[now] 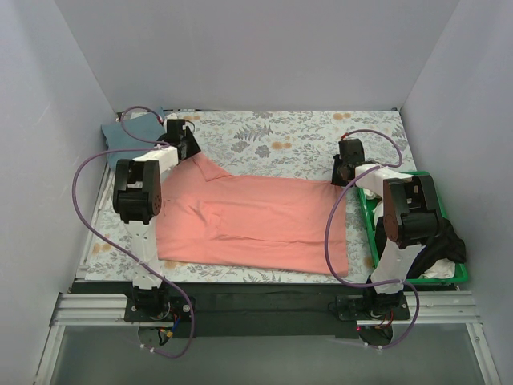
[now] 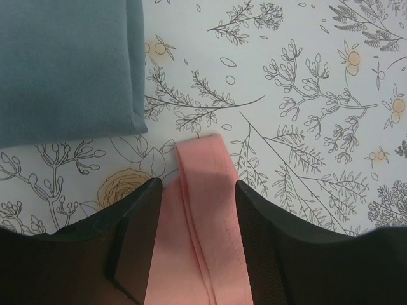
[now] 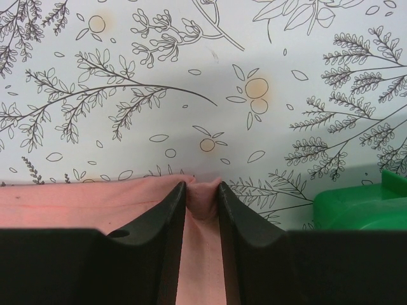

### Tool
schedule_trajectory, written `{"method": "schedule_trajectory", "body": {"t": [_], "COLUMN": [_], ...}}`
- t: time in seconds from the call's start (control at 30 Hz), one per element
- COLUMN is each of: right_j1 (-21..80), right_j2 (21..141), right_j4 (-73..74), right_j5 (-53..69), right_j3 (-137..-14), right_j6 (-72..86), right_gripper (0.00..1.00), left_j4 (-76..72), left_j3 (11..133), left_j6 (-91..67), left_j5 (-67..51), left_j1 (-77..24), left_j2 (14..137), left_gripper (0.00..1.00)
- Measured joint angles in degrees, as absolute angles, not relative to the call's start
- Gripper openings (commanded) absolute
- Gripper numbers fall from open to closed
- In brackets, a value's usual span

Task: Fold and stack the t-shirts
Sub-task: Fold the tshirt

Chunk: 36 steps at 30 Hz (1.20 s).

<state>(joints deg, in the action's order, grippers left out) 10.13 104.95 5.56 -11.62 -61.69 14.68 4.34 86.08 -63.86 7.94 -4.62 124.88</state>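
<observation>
Coral-pink t-shirt (image 1: 256,220) lies spread mid-frame on floral cloth (image 1: 296,136); blue-grey t-shirt (image 2: 63,63) sits folded, upper left. Left gripper (image 2: 197,184) partly open, astride the flat pink edge. Right gripper (image 3: 202,185) nearly closed, pinching the bunched pink edge.

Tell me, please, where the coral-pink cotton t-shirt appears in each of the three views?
Top external: the coral-pink cotton t-shirt lies spread across the centre.
Left wrist: its edge strip sits at bottom centre.
Right wrist: it runs along the lower left, bunched at bottom centre.
Shared landmark: the grey floral-print cloth under it in every view.
</observation>
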Motion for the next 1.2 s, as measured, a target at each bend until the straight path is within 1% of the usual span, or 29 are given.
{"method": "schedule_trajectory", "body": {"t": [0.17, 0.23, 0.3, 0.43, 0.47, 0.53, 0.57, 0.67, 0.7, 0.77, 0.8, 0.83, 0.93, 0.97, 1.03, 1.07, 1.2], "right_j1": [10.1, 10.1, 10.1, 10.1, 10.1, 10.1, 10.1, 10.1, 10.1, 10.1, 10.1, 10.1, 10.1, 10.1, 10.1, 10.1, 10.1], "right_j2": [104.9, 104.9, 104.9, 104.9, 104.9, 104.9, 104.9, 104.9, 104.9, 104.9, 104.9, 104.9, 104.9, 104.9, 104.9, 104.9, 104.8], "right_j4": [5.5, 5.5, 5.5, 5.4, 5.4, 5.4, 5.4, 5.4, 5.4, 5.4, 5.4, 5.4, 5.3, 5.3, 5.3, 5.3, 5.4], "right_j5": [-11.4, -11.4, -11.4, -11.3, -11.2, -11.1, -11.0, -10.7, -10.7, -10.7, -10.7, -10.7, -10.3, -10.1, -9.6, -9.4, -8.8], "right_j3": [-61.7, -61.6, -61.6, -61.6, -61.6, -61.6, -61.6, -61.6, -61.6, -61.6, -61.6, -61.6, -61.6, -61.6, -61.6, -61.6, -61.6], "right_j6": [14.7, 14.7, 14.7, 14.7, 14.7, 14.7, 14.7, 14.7, 14.7, 14.7, 14.7, 14.7, 14.7, 14.7, 14.6, 14.7, 14.6], "right_gripper": [0.32, 0.32, 0.33, 0.32, 0.32, 0.32, 0.32, 0.32, 0.32, 0.32, 0.31, 0.30, 0.18, 0.11, 0.04, 0.01, 0.01], "left_j4": [4.5, 4.5, 4.5, 4.5, 4.5, 4.4, 4.3, 4.0, 4.0, 4.1, 4.1, 4.1, 4.4, 4.6, 5.0, 5.4, 7.0], "left_j3": [87.8, 88.6, 89.0, 89.3, 89.3, 89.3, 89.3, 89.3, 89.3, 89.3, 89.4, 89.5, 89.8, 89.9, 90.2, 90.4, 92.3], "left_j6": [-63.7, -63.6, -63.5, -63.4, -63.4, -63.3, -63.3, -63.3, -63.3, -63.4, -63.4, -63.3, -63.3, -63.3, -63.3, -63.4, -64.0], "left_j5": [8.6, 8.6, 8.7, 8.9, 8.9, 8.9, 8.9, 8.9, 8.9, 8.8, 8.7, 8.6, 8.5, 8.4, 8.2, 7.9, 5.7], "left_j1": [-4.5, -4.4, -4.2, -4.1, -4.1, -4.1, -4.0, -3.9, -3.9, -3.9, -3.9, -3.9, -3.9, -3.9, -3.9, -3.9, -3.6], "left_j2": [125.9, 126.4, 126.8, 127.5, 127.5, 127.7, 127.8, 127.9, 128.0, 128.0, 128.0, 128.1, 128.2, 128.2, 128.2, 128.2, 128.2], "left_gripper": [0.43, 0.39, 0.39, 0.33, 0.26, 0.23, 0.19, 0.11, 0.06, 0.00, 0.00, 0.00, 0.00, 0.00, 0.00, 0.00, 0.00]}}
